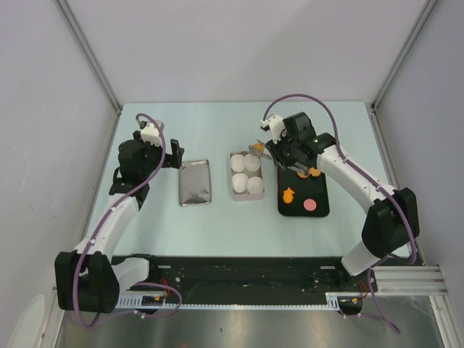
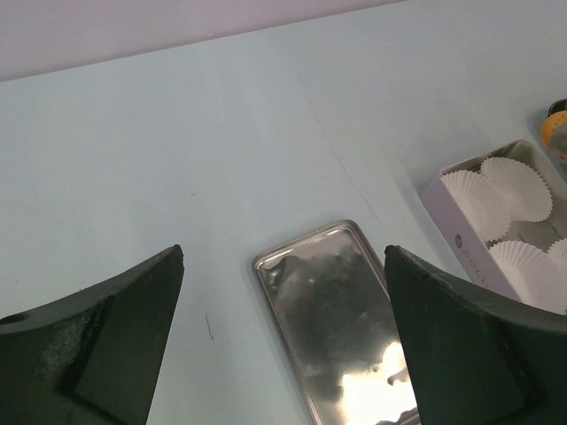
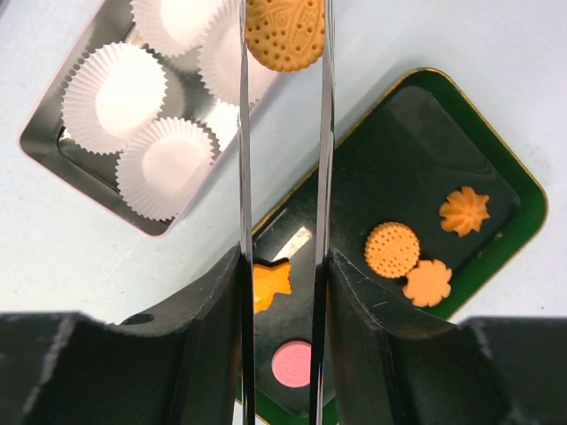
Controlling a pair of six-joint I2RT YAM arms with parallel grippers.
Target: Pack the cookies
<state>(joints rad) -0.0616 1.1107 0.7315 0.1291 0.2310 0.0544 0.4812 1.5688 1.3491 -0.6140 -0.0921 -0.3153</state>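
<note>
Right gripper (image 1: 257, 148) is pinching a round dotted orange cookie (image 3: 285, 35) between its thin blades right over the tin (image 3: 35, 146) of paper cups (image 3: 113, 96), presumably to drop it in, while the other cookies (image 3: 392, 250) wait on the black tray (image 3: 416, 133) and the left gripper (image 2: 283, 257) hangs spread wide over the lid (image 2: 337, 328).

The overhead view looks down on the whole table (image 1: 217, 130); both close wrist views share the cup tin (image 2: 456, 235).
</note>
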